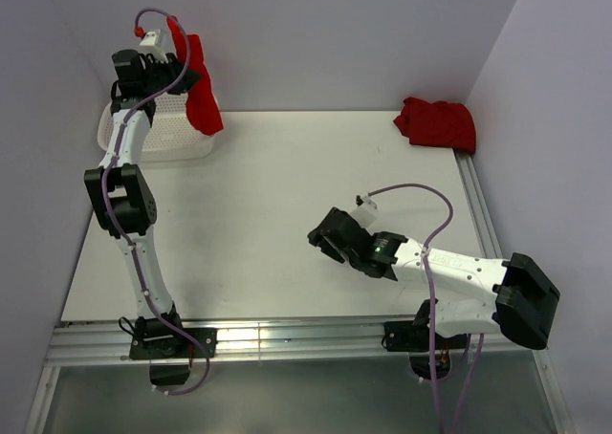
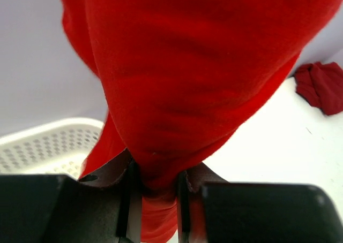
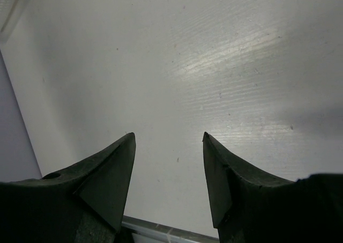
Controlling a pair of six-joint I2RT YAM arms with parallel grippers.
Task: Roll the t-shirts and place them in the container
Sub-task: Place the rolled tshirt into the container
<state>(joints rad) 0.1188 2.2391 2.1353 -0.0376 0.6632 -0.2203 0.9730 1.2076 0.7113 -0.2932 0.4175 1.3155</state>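
A bright red t-shirt (image 1: 201,90) hangs bunched from my left gripper (image 1: 182,71), raised above the white mesh basket (image 1: 158,133) at the far left. In the left wrist view that t-shirt (image 2: 187,82) fills most of the picture, and my left gripper (image 2: 156,184) is shut on a fold of it. A second red t-shirt (image 1: 436,123) lies crumpled on the table at the far right; it also shows as a t-shirt (image 2: 321,86) at the right edge. My right gripper (image 1: 323,238) hovers low over the middle of the table, and the right gripper (image 3: 169,138) is open with nothing between its fingers.
The white table (image 1: 287,185) has a metal rail (image 1: 287,338) along its near edge and another rail (image 1: 478,205) down its right side. Walls close in at the back and at both sides.
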